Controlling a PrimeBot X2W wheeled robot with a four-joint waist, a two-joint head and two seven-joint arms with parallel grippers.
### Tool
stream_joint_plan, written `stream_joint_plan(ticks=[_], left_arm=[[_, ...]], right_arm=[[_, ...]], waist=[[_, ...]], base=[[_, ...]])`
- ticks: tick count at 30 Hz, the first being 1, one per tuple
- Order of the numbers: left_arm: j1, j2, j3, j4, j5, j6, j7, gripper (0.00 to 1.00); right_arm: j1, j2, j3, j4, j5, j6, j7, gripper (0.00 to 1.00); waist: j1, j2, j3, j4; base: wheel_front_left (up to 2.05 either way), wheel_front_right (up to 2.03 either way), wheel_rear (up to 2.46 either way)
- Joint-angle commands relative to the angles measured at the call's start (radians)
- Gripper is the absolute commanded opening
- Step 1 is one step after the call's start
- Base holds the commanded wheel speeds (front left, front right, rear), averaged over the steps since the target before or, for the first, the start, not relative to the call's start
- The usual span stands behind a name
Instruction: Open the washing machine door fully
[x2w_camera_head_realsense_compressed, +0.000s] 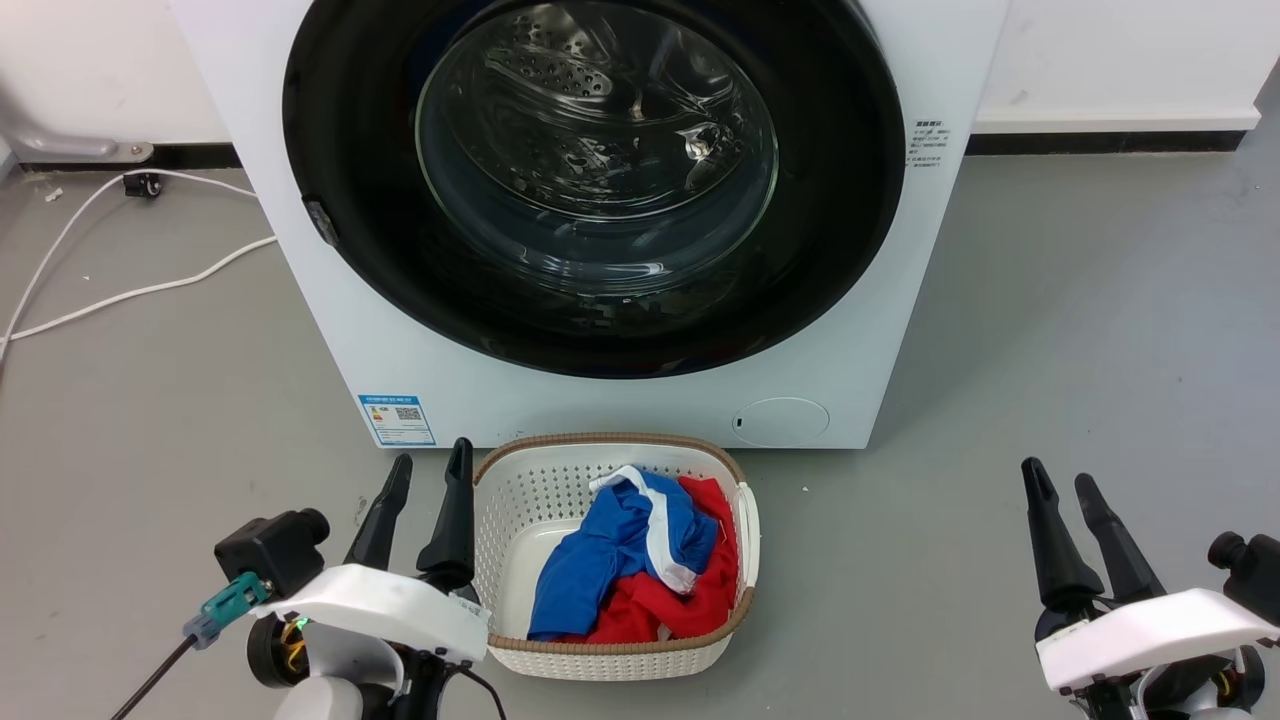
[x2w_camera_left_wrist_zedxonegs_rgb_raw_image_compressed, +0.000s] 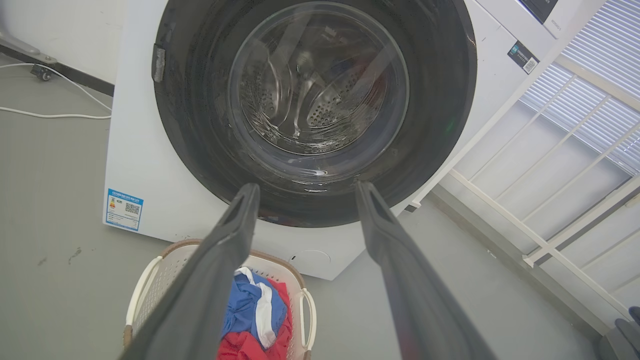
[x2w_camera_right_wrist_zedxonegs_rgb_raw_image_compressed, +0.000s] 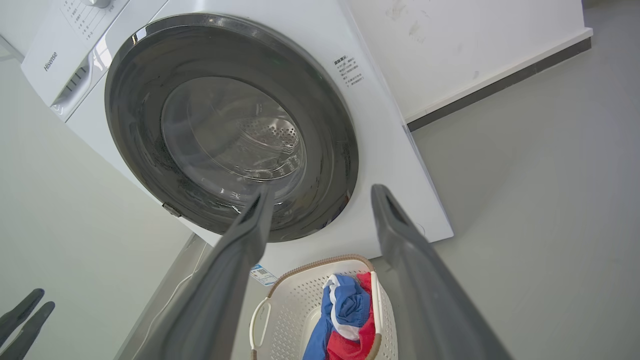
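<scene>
**A:** Here we are: the washing machine door is shut, flush in the front of the white washing machine, up at twelve o'clock in the head view. You can see the steel drum through the glass.

**B:** There's a small grey catch on its rim at nine o'clock. Both sets of jaws hang low, well apart from the door.

**A:** The left jaws are at seven o'clock, fingers parted and holding nothing, just beside the white basket.

**B:** That basket stands on the grey floor at six o'clock, close before the machine, with blue and red clothes heaped inside.

**A:** The right jaws are at four o'clock, fingers spread too and empty, tips aimed at the machine.

**B:** And a white cable trails across the floor at nine o'clock.
</scene>
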Motion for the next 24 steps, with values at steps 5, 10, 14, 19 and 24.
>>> stream_joint_plan(ticks=[5, 10, 14, 19, 24], left_arm=[[-0.03, 0.015, -0.02, -0.004, 0.077, 0.012, -0.022, 1.0], [-0.034, 0.022, -0.035, 0.004, 0.131, 0.018, -0.036, 1.0], [-0.038, 0.025, -0.047, 0.008, 0.172, 0.025, -0.046, 1.0], [-0.042, 0.03, -0.056, 0.012, 0.221, 0.036, -0.059, 1.0], [-0.045, 0.034, -0.062, 0.022, 0.263, 0.042, -0.071, 1.0]], right_arm=[[0.006, -0.003, -0.001, -0.025, -0.074, 0.001, -0.003, 1.0], [0.013, 0.003, -0.004, -0.035, -0.114, 0.001, -0.003, 1.0], [0.019, 0.003, -0.005, -0.041, -0.155, 0.002, -0.004, 1.0], [0.025, 0.005, -0.008, -0.047, -0.21, 0.002, -0.007, 1.0], [0.028, 0.009, -0.011, -0.051, -0.262, 0.002, -0.011, 1.0]], waist=[[0.0, 0.0, -0.002, -0.001], [0.0, 0.0, -0.004, -0.003], [0.0, 0.0, -0.004, -0.004], [0.0, 0.0, -0.005, -0.004], [0.0, 0.0, -0.005, -0.005]], base=[[0.0, 0.0, 0.0], [0.0, 0.0, 0.0], [0.0, 0.0, 0.0], [0.0, 0.0, 0.0], [0.0, 0.0, 0.0]])
